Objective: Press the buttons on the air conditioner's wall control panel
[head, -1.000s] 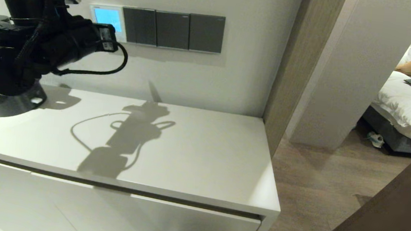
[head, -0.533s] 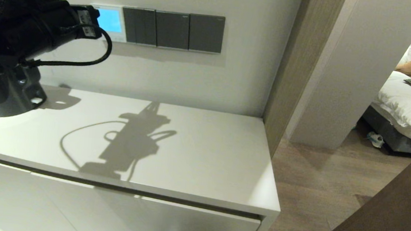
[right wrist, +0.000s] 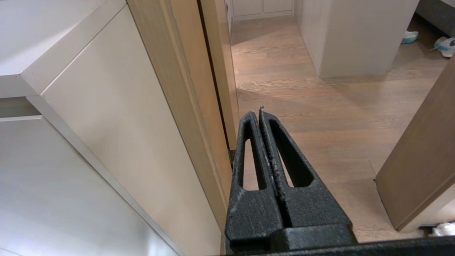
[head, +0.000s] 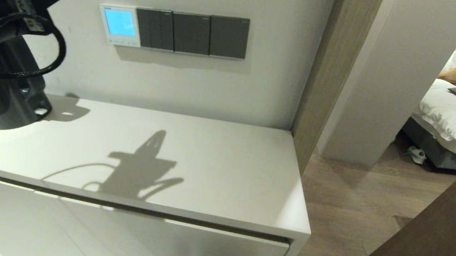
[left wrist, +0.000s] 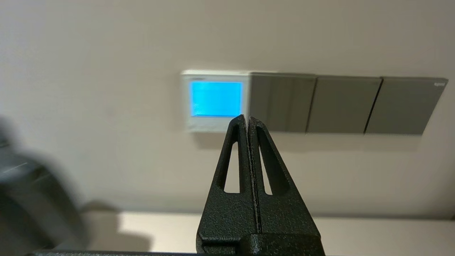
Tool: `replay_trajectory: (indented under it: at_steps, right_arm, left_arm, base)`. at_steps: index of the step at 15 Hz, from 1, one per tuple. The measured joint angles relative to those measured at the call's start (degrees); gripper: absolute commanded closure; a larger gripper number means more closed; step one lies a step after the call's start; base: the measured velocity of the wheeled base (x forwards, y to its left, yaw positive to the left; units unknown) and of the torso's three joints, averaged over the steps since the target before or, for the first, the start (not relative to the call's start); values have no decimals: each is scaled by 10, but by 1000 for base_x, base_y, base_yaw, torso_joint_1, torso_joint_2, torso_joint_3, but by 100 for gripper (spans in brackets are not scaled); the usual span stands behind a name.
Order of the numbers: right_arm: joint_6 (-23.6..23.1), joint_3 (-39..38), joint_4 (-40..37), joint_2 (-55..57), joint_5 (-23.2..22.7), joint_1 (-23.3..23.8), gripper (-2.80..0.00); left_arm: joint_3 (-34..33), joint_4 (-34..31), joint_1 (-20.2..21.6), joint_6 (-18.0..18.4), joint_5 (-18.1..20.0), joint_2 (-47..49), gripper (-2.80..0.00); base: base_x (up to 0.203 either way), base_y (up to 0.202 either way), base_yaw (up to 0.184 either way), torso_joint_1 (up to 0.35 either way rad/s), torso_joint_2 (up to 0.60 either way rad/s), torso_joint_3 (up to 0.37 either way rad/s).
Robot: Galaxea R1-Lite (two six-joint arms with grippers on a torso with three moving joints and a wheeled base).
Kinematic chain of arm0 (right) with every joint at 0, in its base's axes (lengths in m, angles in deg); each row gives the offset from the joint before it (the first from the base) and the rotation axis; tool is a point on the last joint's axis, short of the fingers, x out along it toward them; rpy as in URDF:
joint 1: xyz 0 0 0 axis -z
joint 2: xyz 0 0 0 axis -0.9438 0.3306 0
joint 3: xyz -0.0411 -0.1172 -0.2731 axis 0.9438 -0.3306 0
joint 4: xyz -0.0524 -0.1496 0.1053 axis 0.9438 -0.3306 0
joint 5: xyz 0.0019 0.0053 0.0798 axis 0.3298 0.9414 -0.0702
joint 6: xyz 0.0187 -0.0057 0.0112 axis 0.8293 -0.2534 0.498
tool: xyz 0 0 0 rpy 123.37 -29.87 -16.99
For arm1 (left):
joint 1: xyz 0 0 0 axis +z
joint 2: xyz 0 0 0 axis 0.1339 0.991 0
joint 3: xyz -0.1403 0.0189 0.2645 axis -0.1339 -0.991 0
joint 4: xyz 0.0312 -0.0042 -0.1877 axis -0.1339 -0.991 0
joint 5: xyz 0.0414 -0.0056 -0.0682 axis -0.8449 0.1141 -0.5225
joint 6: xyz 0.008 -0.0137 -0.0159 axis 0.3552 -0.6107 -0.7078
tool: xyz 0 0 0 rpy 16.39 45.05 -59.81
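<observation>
- The left pincer (left wrist: 247, 119) was clenched, its two fingers pressed flat together with nothing between them, pointing at the wall.
- The air conditioner's control panel (head: 120, 25) sat in the upper left of the head view, its blue screen lit, butted against the left end of a row of dark grey switch plates (head: 191, 33).
- What changed: a second ago the left arm (head: 10, 19) reached right up in front of the panel; it had pulled back toward the far left edge of the frame, leaving the whole panel uncovered.
- In the left wrist view the fingertips lined up just under the screen, near the lower edge of the panel (left wrist: 214, 101), but clearly apart from the wall.
- The button strip below the screen was too small to read, so I could only guess a press had just been made.
- That retreat looked like the end of a press, or a pause before lining up the next button.
- The arm's shadow lay across the white tabletop (head: 216, 164).
- The right pincer (right wrist: 260, 114) hung low beside the cabinet, clenched and idle, aimed at the wooden floor.
</observation>
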Motion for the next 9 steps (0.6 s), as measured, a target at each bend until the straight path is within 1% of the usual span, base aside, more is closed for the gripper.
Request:
replay_trajectory:
  at_steps: [2, 5, 7, 9]
  right_arm:
    - [0, 0, 0, 0, 0, 0, 0]
    - [0, 0, 0, 0, 0, 0, 0]
    - [0, 0, 0, 0, 0, 0, 0]
    - [0, 0, 0, 0, 0, 0, 0]
  left_arm:
    - [-45, -4, 31, 9, 3, -63, 0]
    - [-115, -27, 75, 12, 7, -158, 0]
    - [-173, -38, 90, 12, 9, -226, 0]
    - [-241, -59, 96, 11, 10, -298, 0]
  base:
    - [0, 0, 0, 0, 0, 0]
    - [0, 0, 0, 0, 0, 0]
    - [0, 0, 0, 0, 0, 0]
    - [0, 0, 0, 0, 0, 0]
